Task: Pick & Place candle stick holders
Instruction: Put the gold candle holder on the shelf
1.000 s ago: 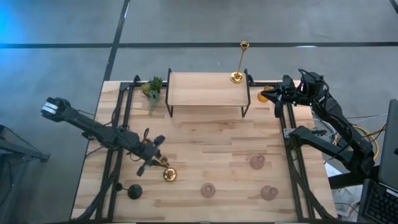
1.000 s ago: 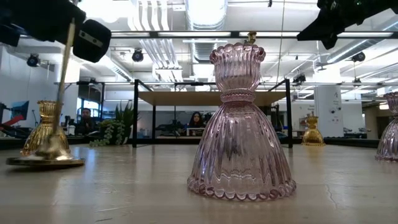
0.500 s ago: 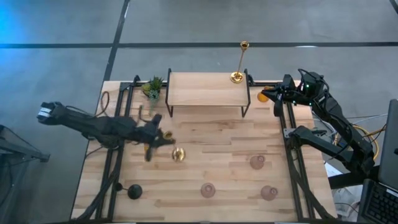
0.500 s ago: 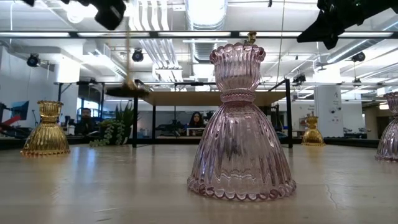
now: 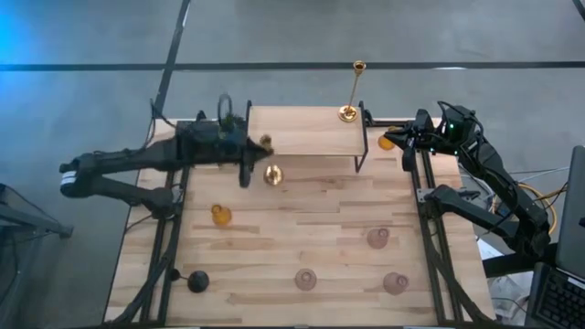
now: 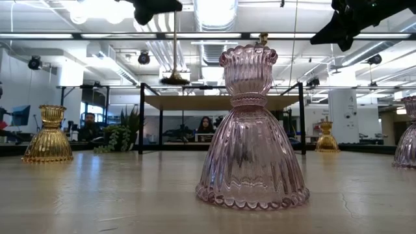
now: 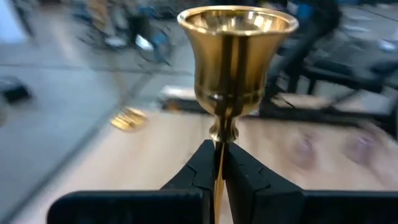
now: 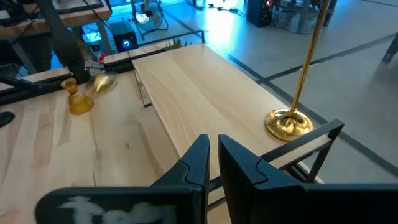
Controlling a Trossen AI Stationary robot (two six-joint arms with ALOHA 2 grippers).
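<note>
In the high view the left gripper (image 5: 245, 155) sits left of centre in the upper half of the frame, at the left end of the wooden shelf (image 5: 302, 131). Its fingers are clamped on the thin stem of a brass stick (image 7: 237, 59), whose round base (image 5: 272, 174) shows just below the shelf's front edge; in the low view the stick (image 6: 175, 58) hangs in the air at upper left.

The second brass stick (image 5: 350, 91) stands upright at the shelf's right end. The right gripper (image 8: 213, 160) waits at the upper right of the high view, beside the shelf, fingers together and holding nothing.

On the table (image 5: 329, 192), an amber holder (image 5: 220, 215) stands at left centre. The black holder (image 5: 197, 281) is at lower left, and three pink holders (image 5: 305, 279) sit along the lower right.
</note>
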